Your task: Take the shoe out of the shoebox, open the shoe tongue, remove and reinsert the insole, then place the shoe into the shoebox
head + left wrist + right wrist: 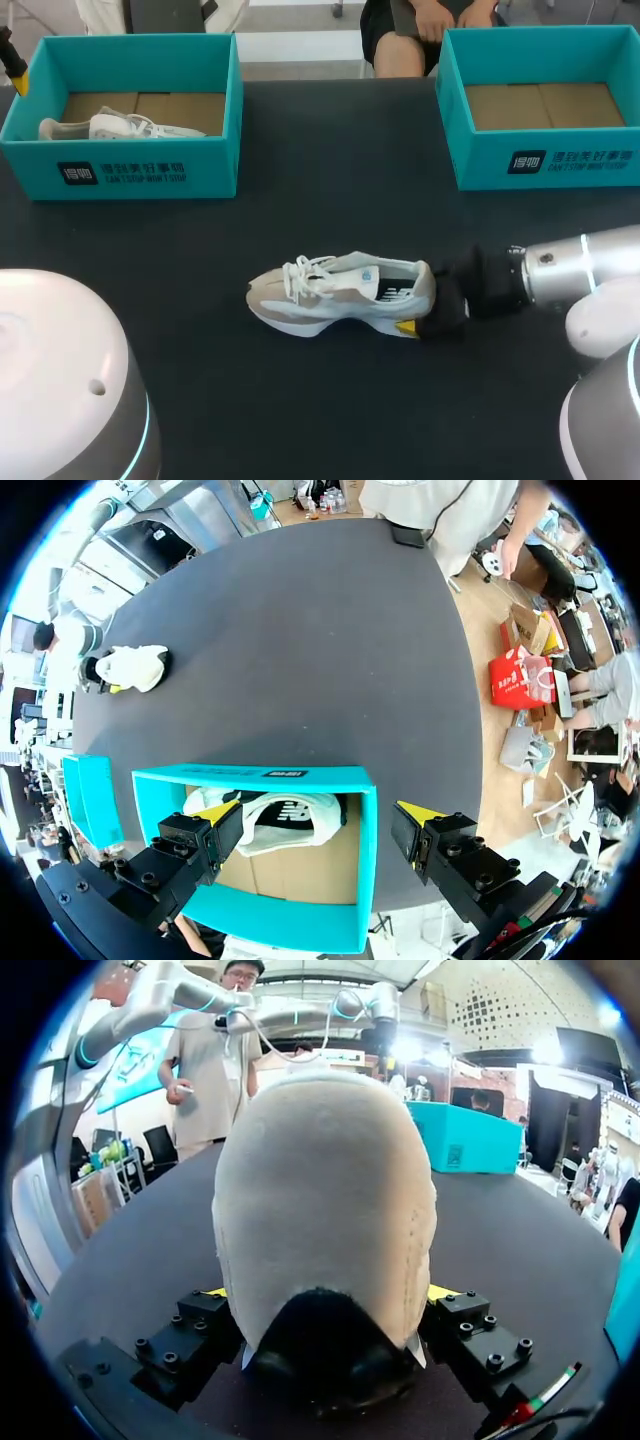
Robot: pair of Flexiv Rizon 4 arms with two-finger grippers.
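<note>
One shoe (340, 295) lies on the table (300, 200), heel clamped in the right pincer (327, 1291). The left pincer (318, 820) hangs open over a shoebox (366, 860) holding another shoe (285, 818).

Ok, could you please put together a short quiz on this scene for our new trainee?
1. True or false: the right box holds a shoe.
2. Which part of the shoe on the table sits between the fingers of the right gripper? A toe, B heel, C laces.
3. What lies in the left box, under the open left gripper?
Key: 1 false; 2 B; 3 a second shoe.
</note>
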